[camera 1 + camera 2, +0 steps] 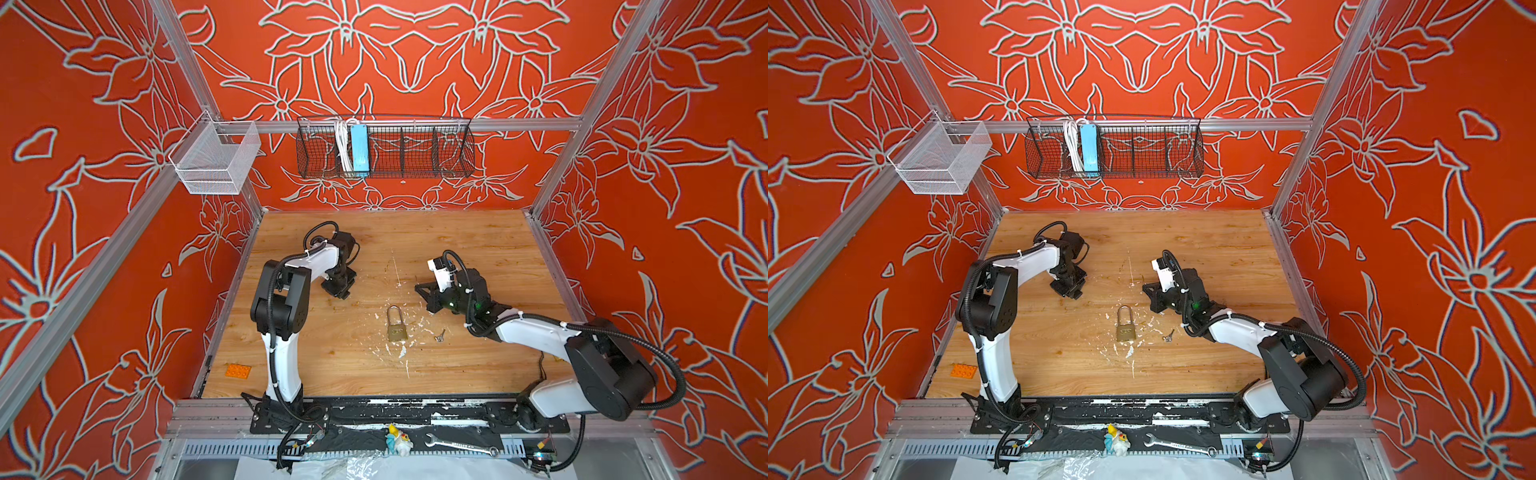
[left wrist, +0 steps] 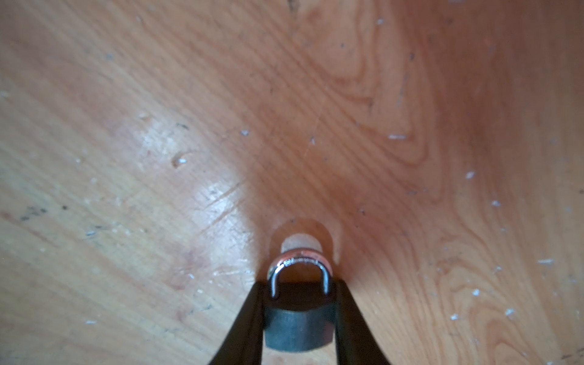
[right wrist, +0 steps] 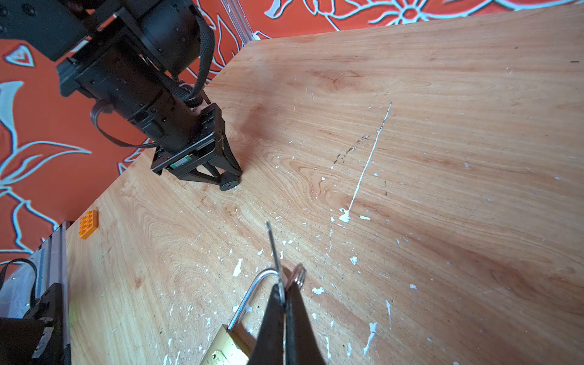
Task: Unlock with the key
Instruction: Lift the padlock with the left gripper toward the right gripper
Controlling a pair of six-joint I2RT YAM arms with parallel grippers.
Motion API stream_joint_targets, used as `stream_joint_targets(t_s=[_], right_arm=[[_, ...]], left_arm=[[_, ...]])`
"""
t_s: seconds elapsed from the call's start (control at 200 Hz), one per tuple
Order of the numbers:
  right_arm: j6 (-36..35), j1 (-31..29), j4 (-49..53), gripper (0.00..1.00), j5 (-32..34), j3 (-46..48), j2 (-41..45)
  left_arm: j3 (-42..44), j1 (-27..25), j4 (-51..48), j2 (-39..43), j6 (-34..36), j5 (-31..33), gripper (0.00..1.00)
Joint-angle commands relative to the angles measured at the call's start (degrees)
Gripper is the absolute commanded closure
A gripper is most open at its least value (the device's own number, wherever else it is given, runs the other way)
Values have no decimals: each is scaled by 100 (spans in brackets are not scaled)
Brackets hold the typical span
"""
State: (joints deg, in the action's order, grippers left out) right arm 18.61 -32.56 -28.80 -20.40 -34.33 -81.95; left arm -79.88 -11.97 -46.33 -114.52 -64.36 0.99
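Fingers of the left gripper are closed against both sides of a small dark padlock, held close over the table. Fingers of the right gripper are pressed together on a key. A brass padlock and a second key are laid near each other mid-table.
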Motion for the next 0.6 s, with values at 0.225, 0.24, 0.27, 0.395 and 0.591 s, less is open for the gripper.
stream_joint_targets(t_s=[0.225, 0.24, 0.27, 0.395, 0.591], right_arm=[[-23, 21, -14, 100, 35, -5, 115], [-28, 18, -3, 100, 43, -6, 124], [-33, 13, 13, 100, 52, -9, 148], [-7, 19, -34, 100, 29, 4, 164], [27, 12, -85, 100, -37, 17, 136]], left_arm=[[845, -260, 657, 744, 486, 23, 97], [896, -276, 718, 803, 512, -3, 98], [1012, -311, 895, 940, 548, -45, 98], [1680, -508, 1651, 1743, 805, 129, 100], [3306, -693, 3625, 3602, 1593, 384, 100]])
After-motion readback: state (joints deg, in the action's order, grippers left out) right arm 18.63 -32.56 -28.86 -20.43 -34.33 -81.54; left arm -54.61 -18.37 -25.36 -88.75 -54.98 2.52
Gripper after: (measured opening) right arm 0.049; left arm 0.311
